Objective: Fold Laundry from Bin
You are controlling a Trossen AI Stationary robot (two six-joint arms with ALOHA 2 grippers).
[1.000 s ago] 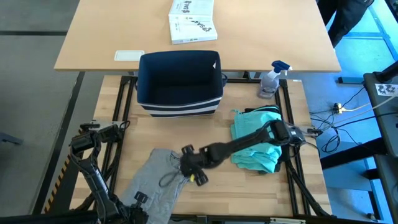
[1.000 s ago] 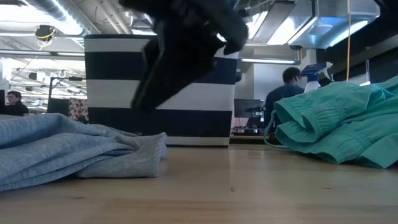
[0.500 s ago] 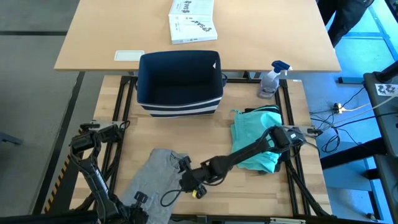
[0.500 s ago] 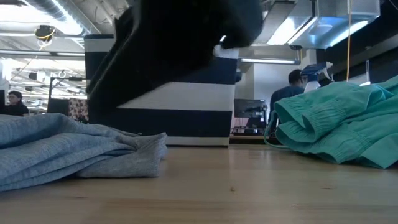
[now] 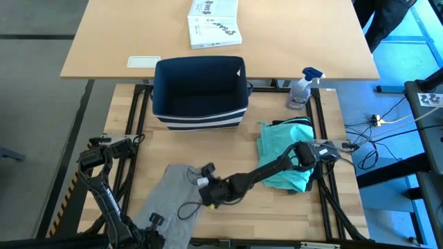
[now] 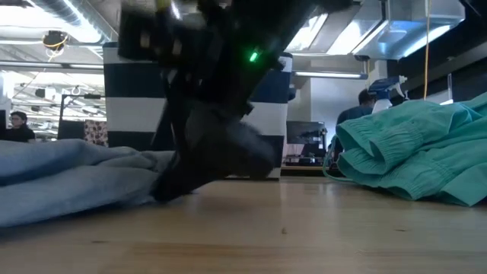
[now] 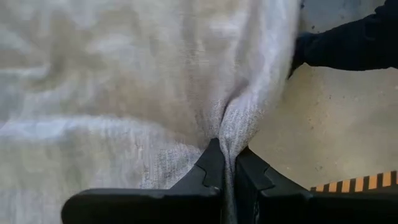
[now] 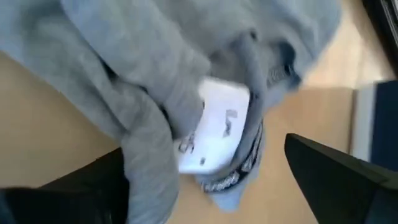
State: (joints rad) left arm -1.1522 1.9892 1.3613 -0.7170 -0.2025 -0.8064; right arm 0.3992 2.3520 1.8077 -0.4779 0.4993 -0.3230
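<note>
The grey T-shirt [image 5: 169,204] lies crumpled on the table's near left part. My left gripper [image 7: 227,149] is shut on it near the front edge [image 5: 155,220]. My right gripper [image 5: 205,187] reaches in from the right. It stands open at the shirt's right end, with the white neck label [image 8: 214,130] between its wide-apart fingers. In the low view it is down at the cloth's edge [image 6: 202,156]. A teal piece [image 5: 284,155] lies in a heap at the right. The navy bin [image 5: 201,93] stands at the far middle. My left gripper pinches a raised fold of the grey cloth [image 7: 235,121] between its two fingertips, coming from above and pointing steeply down. Creases run from the pinch into the cloth, which lies spread on the table. My right gripper slants down from the table's right side. A fold of the shirt [image 8: 149,162] lies against one open finger [image 8: 87,186], while the other finger [image 8: 336,180] stands clear. The cloth rests on the table.
A spray bottle [image 5: 302,86] stands at the far right by the bin. A white printed box [image 5: 214,22] and a small white card [image 5: 144,61] lie on the far tabletop. Bare wood shows between the grey shirt and the teal piece. People show in the room beyond [image 6: 358,114].
My right gripper has come down to the grey T-shirt's right end and has rolled at the wrist. The bunched edge of cloth that stood there now lies flatter and is partly hidden behind the gripper.
</note>
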